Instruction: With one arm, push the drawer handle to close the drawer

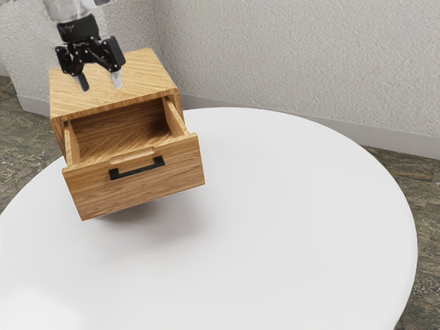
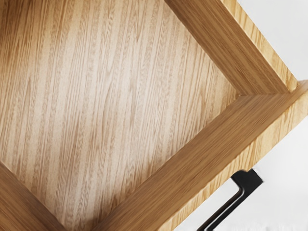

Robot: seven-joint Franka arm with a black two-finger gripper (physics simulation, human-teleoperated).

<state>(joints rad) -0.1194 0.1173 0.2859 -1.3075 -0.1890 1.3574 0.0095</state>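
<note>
A wooden drawer (image 1: pixel 137 189) is shown extended well out of its small cabinet (image 1: pixel 137 79), which is set near the rim of a round white tabletop (image 1: pixel 295 240), toward the exterior view's upper left. The drawer's front panel is turned toward the middle of the tabletop, and a soft shadow is cast on the white surface below it. A black bar handle (image 1: pixel 137 171) is mounted on the outer face of that panel, close to its upper edge, where a shallow notch (image 1: pixel 134 157) is cut into the wood.

The black gripper (image 1: pixel 100 86) is pictured with its two fingers spread, a clear gap left between the tips. It is seen against the cabinet's top in the exterior view, pointed downward and apart from the handle; its exact height cannot be told. In the wrist view, the drawer's striped wooden bottom (image 2: pixel 106 96) is looked down upon, framed by parts of the side walls and the front panel. Part of the handle is caught beyond the panel, with the white tabletop beneath.

The scene is backed by a textured pale wall (image 1: pixel 295 62), and a mottled brown floor (image 1: pixel 395 168) is glimpsed past the tabletop's rim.
</note>
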